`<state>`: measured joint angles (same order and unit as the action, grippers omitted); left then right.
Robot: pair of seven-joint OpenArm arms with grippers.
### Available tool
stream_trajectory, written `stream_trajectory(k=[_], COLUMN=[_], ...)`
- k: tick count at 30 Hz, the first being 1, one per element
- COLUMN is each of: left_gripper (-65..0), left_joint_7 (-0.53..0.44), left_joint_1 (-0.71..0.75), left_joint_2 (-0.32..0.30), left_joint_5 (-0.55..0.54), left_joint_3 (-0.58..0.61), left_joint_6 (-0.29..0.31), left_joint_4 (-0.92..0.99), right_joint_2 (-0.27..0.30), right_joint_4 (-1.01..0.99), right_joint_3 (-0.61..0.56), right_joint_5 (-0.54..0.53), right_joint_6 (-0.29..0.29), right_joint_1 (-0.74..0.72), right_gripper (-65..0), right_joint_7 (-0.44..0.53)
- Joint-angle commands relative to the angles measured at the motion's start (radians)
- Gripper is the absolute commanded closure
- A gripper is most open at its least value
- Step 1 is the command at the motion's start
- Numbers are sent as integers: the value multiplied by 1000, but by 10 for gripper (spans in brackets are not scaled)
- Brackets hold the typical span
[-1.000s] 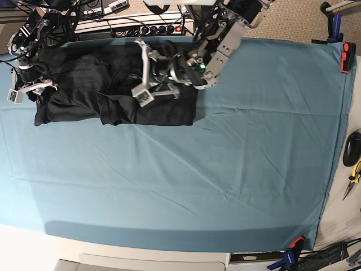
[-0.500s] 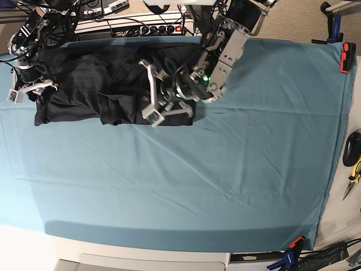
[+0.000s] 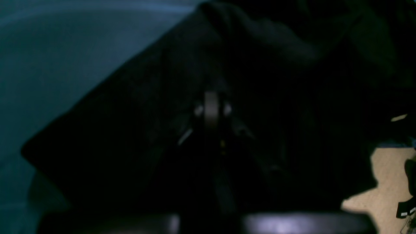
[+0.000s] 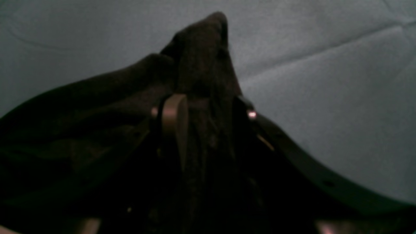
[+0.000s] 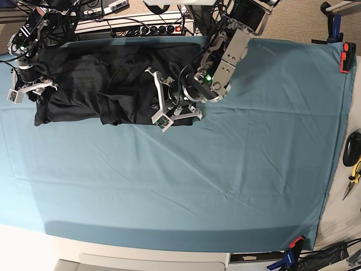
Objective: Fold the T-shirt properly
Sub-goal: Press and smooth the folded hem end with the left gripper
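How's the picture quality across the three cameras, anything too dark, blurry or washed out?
Left wrist view: badly underexposed and soft; the dark charcoal T-shirt nearly swallows the left gripper. Right wrist view: dim and blurred, though bunched black fabric reads against the teal cloth. Base view: evenly lit and sharp, with a darker shadow band along the cloth's near edge.

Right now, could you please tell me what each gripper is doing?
Left gripper: closed, empty above the T-shirt.
Right gripper: jaws partly apart, empty above a bunched corner of the shirt.
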<state>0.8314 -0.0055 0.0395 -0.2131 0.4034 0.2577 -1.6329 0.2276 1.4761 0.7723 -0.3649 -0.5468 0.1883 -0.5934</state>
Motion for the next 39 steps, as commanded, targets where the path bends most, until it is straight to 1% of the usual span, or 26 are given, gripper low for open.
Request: stream_trajectory(k=[1,7,13,21,25,30,32,34,36,39], left_gripper=[0,0,0,0,0,0,0,0,0,0], left_joint_7=[-26,-29,-56,-71,-85,-105,-96,-68,-22,46], left_joint_1=[-13,-14,-17,-79,-111,-116,-116,-116,-116,-111], left_joint_2=[16,40,70,118,118,118,118,118,118,118], left_joint_5=[-11,-27,-34,-34,-45,-45,-39,-5,24,19], left_joint_3=[0,0,0,0,21,61,71,71,71,71], left_joint_6=[0,0,1,3,0,0,1,0,0,0], left_joint_4=[-14,-8,62,136,148,148,148,148,148,148], right_joint_2=[19,19,19,19,19,19,19,19,19,19], right_joint_4=[14,14,14,14,14,14,14,14,14,14], right_joint_3=[6,6,6,6,6,6,6,6,6,6], right_joint_5=[-13,-13,-13,-13,-13,-13,-13,-13,-13,-13], right_joint_6=[-3,-3,-3,-3,-3,-3,-3,-3,-3,-3], right_joint_1=[-8,-8,-8,-8,-8,-8,-8,-8,-8,-8], right_gripper=[-234,-234,-234,-234,-234,-234,-234,-234,-234,-234], right_joint_7=[27,28,27,27,26,26,26,26,26,26])
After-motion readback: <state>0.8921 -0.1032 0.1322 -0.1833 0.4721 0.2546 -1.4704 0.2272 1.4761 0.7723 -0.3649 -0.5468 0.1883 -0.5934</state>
